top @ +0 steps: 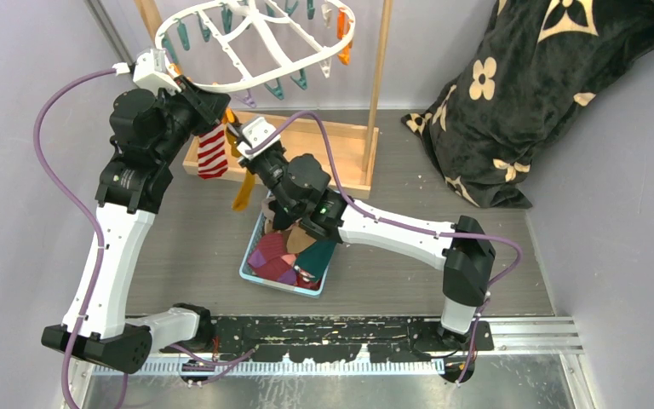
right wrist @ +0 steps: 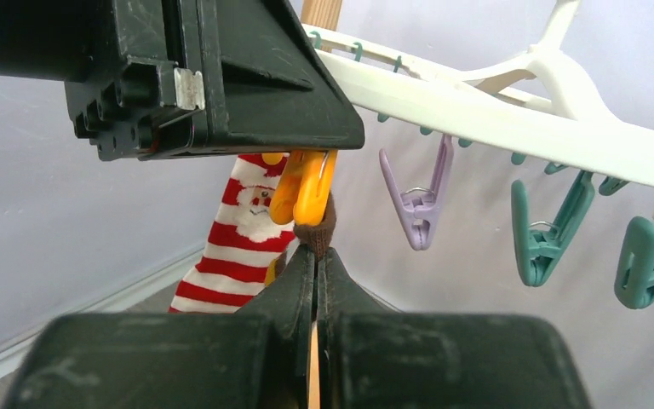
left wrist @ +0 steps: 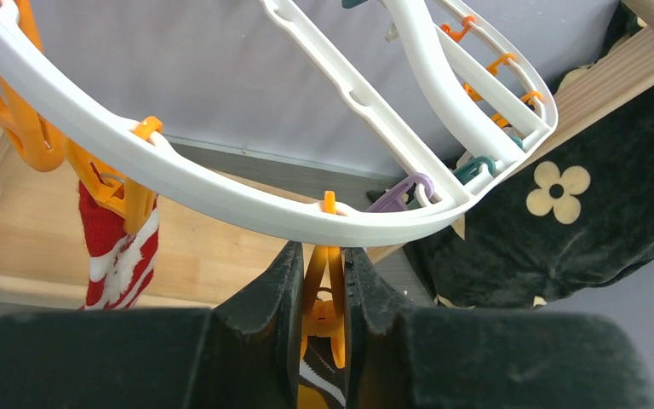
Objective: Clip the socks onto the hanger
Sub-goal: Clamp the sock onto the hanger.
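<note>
We see pale lilac-grey walls [top: 25,51] on three sides, evenly lit, with only soft shadows. The counter [top: 477,187] is grey wood-grain, edged at the near side by a scuffed metal rail [top: 528,328]. A light wooden stand [top: 341,145] sits at the back, and a black flower-patterned blanket [top: 545,102] slumps in the far right corner.

Blk flower-print blanket [top: 511,102] heaped rear R, light wood stand frame [top: 345,145], blue basket [top: 280,285] mid grey tbl [top: 196,247]

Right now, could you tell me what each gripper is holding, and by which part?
The left gripper squeezes an orange clip by its upper end. The right gripper pinches the mustard sock by its brown cuff.
</note>
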Controlling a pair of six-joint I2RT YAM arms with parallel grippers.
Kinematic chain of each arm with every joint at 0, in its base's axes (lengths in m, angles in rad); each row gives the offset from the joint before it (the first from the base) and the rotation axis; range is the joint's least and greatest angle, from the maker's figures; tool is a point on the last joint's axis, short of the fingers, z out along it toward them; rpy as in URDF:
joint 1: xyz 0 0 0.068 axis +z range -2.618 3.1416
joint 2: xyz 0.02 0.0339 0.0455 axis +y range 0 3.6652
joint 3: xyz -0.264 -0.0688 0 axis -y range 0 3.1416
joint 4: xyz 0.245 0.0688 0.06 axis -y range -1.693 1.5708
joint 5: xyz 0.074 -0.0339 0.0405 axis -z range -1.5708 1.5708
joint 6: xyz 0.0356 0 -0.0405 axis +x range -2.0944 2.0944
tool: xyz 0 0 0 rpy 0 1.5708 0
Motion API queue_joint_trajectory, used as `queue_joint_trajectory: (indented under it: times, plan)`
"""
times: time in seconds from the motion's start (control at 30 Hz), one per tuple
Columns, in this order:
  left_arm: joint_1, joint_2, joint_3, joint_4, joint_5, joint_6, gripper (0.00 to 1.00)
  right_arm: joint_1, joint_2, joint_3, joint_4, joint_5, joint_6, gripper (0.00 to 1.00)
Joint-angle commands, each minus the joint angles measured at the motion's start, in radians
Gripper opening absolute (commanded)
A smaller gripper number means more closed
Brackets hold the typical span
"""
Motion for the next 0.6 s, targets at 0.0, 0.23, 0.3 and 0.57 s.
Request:
queue_joint_trajectory:
  times: [0.0,0.23,0.3,0.57]
  plan:
    - [-0.003,-0.021,0.027,0.019,-0.019,0.0,0.03,0.011,0.017,0.06,0.074,0.027,-0.02,0.01]
    - [-0.004,-0.025,0.016,0.028,-0.025,-0.004,0.03,0.018,0.029,0.067,0.063,0.015,-0.02,0.01]
    - [-0.004,-0.025,0.014,0.03,-0.025,-0.006,0.03,0.022,0.033,0.069,0.065,0.015,-0.023,0.01]
    - [-0.004,-0.027,0.017,0.032,-0.025,-0.007,0.03,0.024,0.045,0.094,0.06,0.012,-0.042,0.01]
